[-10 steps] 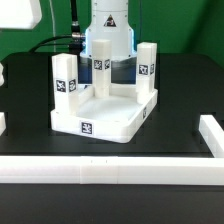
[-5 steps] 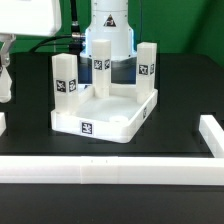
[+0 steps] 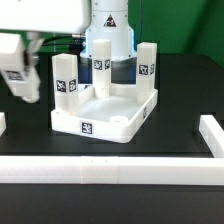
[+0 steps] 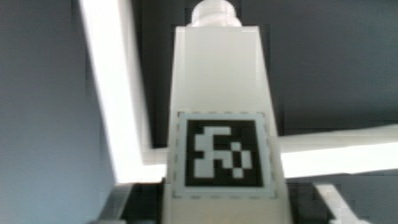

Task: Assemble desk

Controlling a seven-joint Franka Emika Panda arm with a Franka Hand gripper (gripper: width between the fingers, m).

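The exterior view shows the large white plastic rectangular tray-like desk top [image 3: 105,115] lying upside down on the black tabletop [image 3: 180,105], its raised rim facing up. Three white block legs with black-and-white tags stand upright in its corner sockets: one at the exterior view's left [image 3: 65,85], one at the rear [image 3: 99,72], one at the exterior view's right [image 3: 147,68]. The round socket [image 3: 120,125] at the near corner on the exterior view's right is unfilled. A tag shows on the top's front wall. Long white border bars [image 3: 110,170] run along the near edge of the tabletop and turn up at the exterior view's right.

At the upper part of the exterior view's left, the tool [image 3: 18,72] hangs above the tabletop, well apart from the desk top, clenched on the fourth white tagged block leg [image 3: 20,80], which sits tilted. In the wrist view, this leg [image 4: 222,110] fills the frame lengthwise, its tag facing the camera and a round peg at its far end.
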